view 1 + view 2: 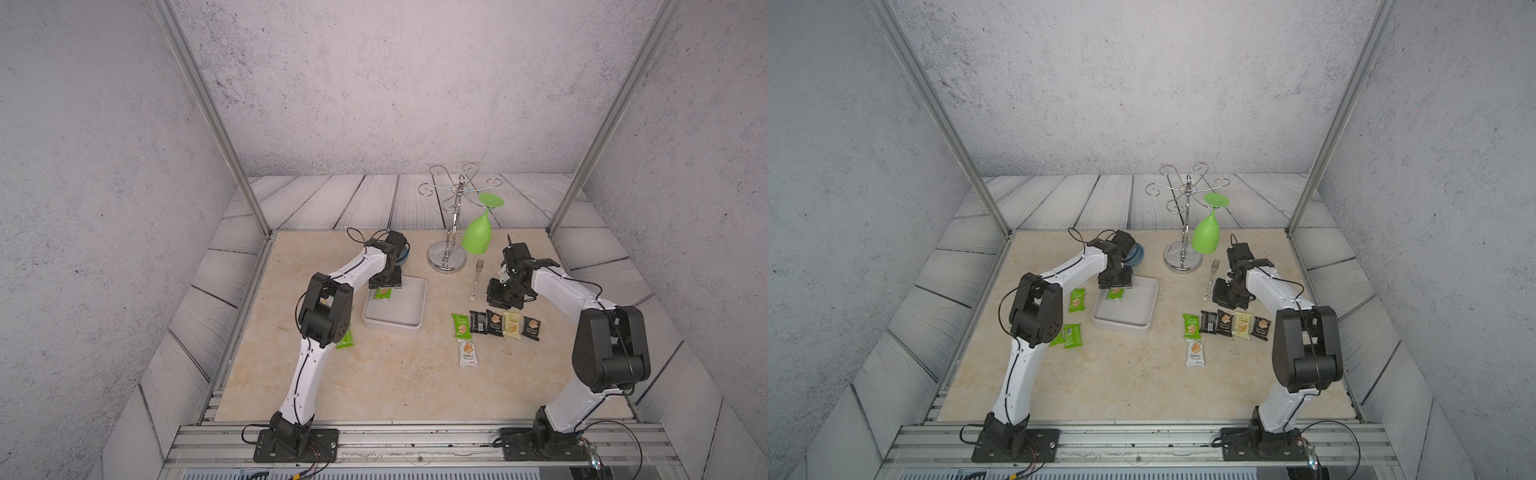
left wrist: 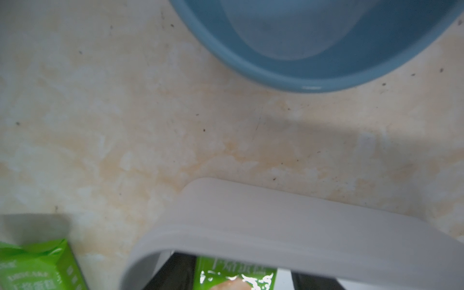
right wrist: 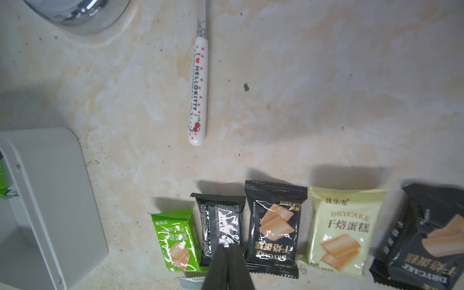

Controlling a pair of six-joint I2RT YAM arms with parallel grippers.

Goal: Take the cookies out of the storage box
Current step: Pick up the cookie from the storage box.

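Observation:
The storage box (image 1: 419, 307) is a shallow white tray at the table's middle. One green cookie packet (image 1: 382, 294) lies in its far left corner. My left gripper (image 1: 384, 287) hangs right over that packet. In the left wrist view its dark fingers (image 2: 175, 271) stand open on either side of the packet (image 2: 236, 276), behind the box wall (image 2: 276, 226). Several cookies (image 1: 494, 323) lie in a row right of the box, with a white one (image 1: 468, 353) in front. More green packets (image 1: 1076, 300) lie left of the box. My right gripper (image 3: 227, 247) is shut and empty above the row.
A blue bowl (image 1: 1137, 254) sits just behind the box, under the left arm. A chrome wire rack (image 1: 446, 257) with a green glass (image 1: 478, 232) hanging upside down stands at the back. A fork (image 1: 477, 278) with a white handle lies between the rack and my right gripper.

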